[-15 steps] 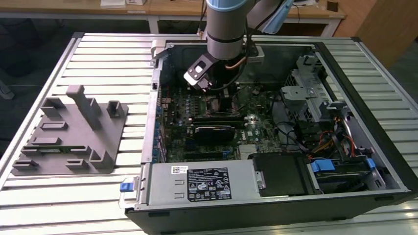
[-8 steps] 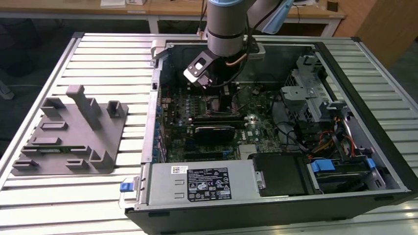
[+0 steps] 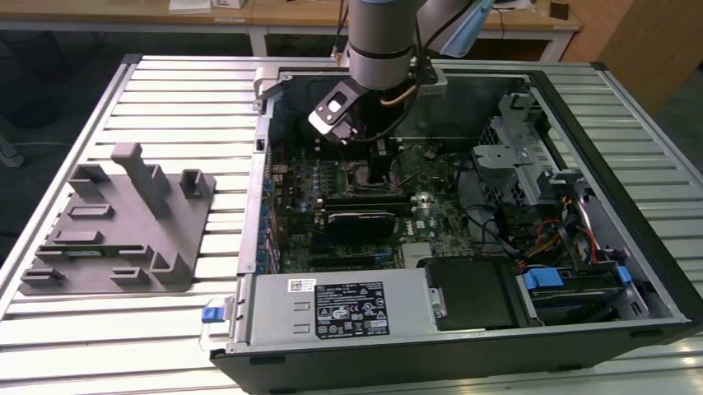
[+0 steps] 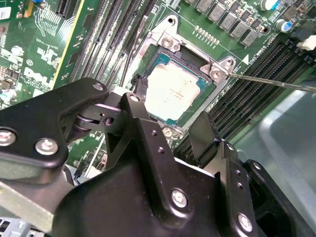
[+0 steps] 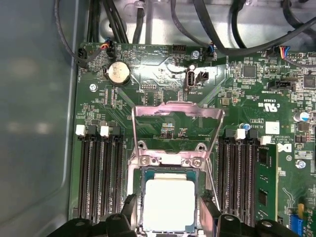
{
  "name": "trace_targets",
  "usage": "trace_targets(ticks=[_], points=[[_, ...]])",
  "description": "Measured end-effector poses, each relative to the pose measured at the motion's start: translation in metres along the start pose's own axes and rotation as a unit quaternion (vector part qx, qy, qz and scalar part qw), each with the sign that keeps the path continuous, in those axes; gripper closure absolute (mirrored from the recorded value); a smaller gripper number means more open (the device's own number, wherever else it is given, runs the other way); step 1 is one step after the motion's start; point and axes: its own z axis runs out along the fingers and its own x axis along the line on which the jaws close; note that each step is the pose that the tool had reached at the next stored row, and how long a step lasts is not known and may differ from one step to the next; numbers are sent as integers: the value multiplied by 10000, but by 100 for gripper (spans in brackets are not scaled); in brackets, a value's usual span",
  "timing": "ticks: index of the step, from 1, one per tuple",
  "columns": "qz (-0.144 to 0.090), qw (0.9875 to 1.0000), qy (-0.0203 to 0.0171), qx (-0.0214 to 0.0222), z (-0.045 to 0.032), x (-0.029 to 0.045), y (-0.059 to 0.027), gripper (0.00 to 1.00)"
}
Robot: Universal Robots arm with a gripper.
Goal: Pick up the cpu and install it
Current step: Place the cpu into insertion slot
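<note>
Hovering inside the open computer case [image 3: 255, 247], the gripper [image 5: 168, 219] is hanging just above the motherboard [image 5: 148, 79]. Its fingers [image 5: 129, 211] are standing spread wide, one on each side of the cpu [image 5: 168, 205], and are not visibly clamping it. The cpu is lying flat in the socket [image 5: 170, 159] with its silvery top up. In the first wrist view, the socket's metal load plate [image 5: 177, 111] is standing raised beyond it. A grey fixture [image 3: 110, 222] is sitting on the slatted table [image 3: 165, 329], at the exterior view's left.
</note>
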Motion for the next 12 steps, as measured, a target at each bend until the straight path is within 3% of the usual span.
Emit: trace_targets(ticks=[12], points=[[0, 10000, 0, 0, -4, 0, 0, 40]])
